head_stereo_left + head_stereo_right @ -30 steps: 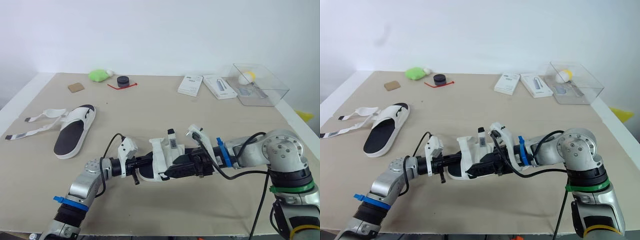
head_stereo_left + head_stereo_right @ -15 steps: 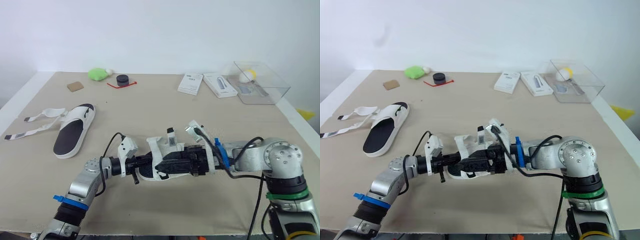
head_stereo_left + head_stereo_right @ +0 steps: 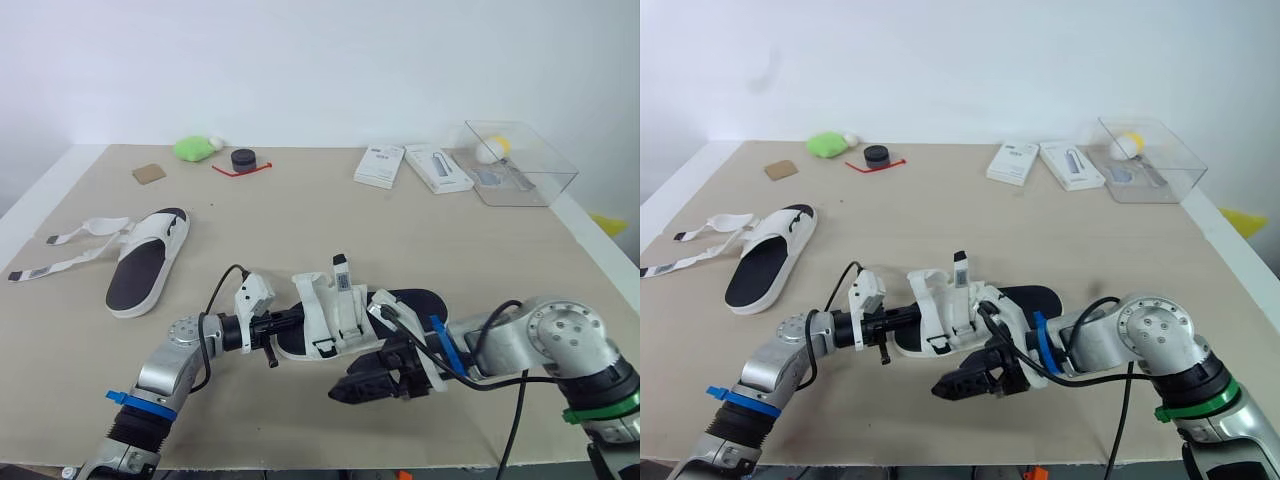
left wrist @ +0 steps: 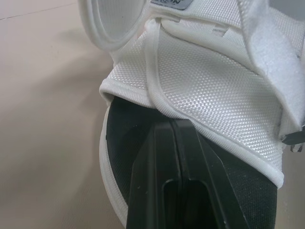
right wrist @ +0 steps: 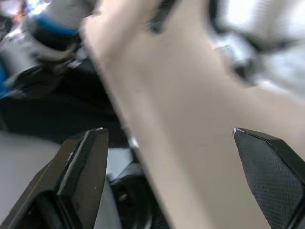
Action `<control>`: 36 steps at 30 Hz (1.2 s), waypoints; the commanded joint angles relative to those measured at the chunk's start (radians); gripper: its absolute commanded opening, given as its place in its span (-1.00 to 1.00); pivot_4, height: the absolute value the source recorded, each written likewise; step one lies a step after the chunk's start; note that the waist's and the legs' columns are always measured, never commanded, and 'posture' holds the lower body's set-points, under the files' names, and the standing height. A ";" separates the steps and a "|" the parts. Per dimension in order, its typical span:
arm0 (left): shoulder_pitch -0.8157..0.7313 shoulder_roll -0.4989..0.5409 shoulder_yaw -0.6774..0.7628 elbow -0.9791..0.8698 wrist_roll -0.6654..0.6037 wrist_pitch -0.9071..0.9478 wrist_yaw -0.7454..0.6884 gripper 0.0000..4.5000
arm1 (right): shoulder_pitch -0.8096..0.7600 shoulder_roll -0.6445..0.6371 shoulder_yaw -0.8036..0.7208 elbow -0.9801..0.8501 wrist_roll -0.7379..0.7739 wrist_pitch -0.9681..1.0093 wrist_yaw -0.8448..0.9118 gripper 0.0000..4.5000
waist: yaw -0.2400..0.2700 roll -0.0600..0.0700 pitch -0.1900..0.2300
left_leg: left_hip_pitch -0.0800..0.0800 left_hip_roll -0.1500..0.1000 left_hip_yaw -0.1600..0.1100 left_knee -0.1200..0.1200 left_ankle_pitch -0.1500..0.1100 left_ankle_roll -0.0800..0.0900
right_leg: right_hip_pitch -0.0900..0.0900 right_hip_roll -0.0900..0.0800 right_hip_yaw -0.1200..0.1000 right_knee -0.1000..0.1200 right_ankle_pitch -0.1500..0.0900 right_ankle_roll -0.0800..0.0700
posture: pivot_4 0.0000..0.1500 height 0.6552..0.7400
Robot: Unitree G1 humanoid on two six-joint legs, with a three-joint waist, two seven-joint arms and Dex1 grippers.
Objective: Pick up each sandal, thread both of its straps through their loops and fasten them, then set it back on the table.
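Note:
A white sandal with a black footbed (image 3: 335,310) lies at the middle of the table, its straps standing up over the upper. My left gripper (image 3: 283,325) is at its toe end. In the left wrist view the fingers (image 4: 162,157) are pressed together and lie on the footbed under the white woven upper (image 4: 209,95). My right gripper (image 3: 340,393) hovers in front of the sandal, apart from it, with its fingers (image 5: 86,162) spread wide and nothing between them. A second sandal (image 3: 140,265) lies at the left, its two straps (image 3: 60,252) loose on the table.
At the back stand a clear plastic box (image 3: 520,165), two white boxes (image 3: 380,165) (image 3: 438,170), a black puck (image 3: 243,160), a green object (image 3: 193,149) and a brown square (image 3: 148,173). The table's front edge is close behind my right gripper.
My right gripper has come off the sandal and drawn back toward the table's front edge, now open. The sandal and my left gripper have stayed in place.

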 commanded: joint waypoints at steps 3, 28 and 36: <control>0.036 0.014 -0.038 0.059 0.049 0.033 0.006 -1.00 | -0.019 0.058 -0.009 0.039 -0.063 -0.028 -0.037 0.99 | 0.000 0.001 -0.001 | 0.000 0.000 0.000 0.000 0.000 0.000 | 0.000 0.000 0.000 0.000 0.000 0.000 | 1.00 1.00; 0.040 0.008 -0.038 0.065 0.052 0.029 0.010 -1.00 | -0.074 0.096 0.030 0.091 0.175 -0.119 -0.251 -0.06 | -0.001 0.004 0.005 | 0.000 0.001 0.000 0.000 0.000 0.001 | -0.002 0.001 0.001 0.000 0.000 -0.001 | 1.00 1.00; 0.045 0.010 -0.037 0.061 0.052 0.029 0.010 -1.00 | -0.065 0.098 0.035 0.104 0.144 -0.108 -0.247 -0.96 | -0.001 0.005 0.003 | 0.000 0.001 0.000 0.000 0.000 0.001 | -0.001 0.001 0.000 0.001 0.000 -0.001 | 1.00 1.00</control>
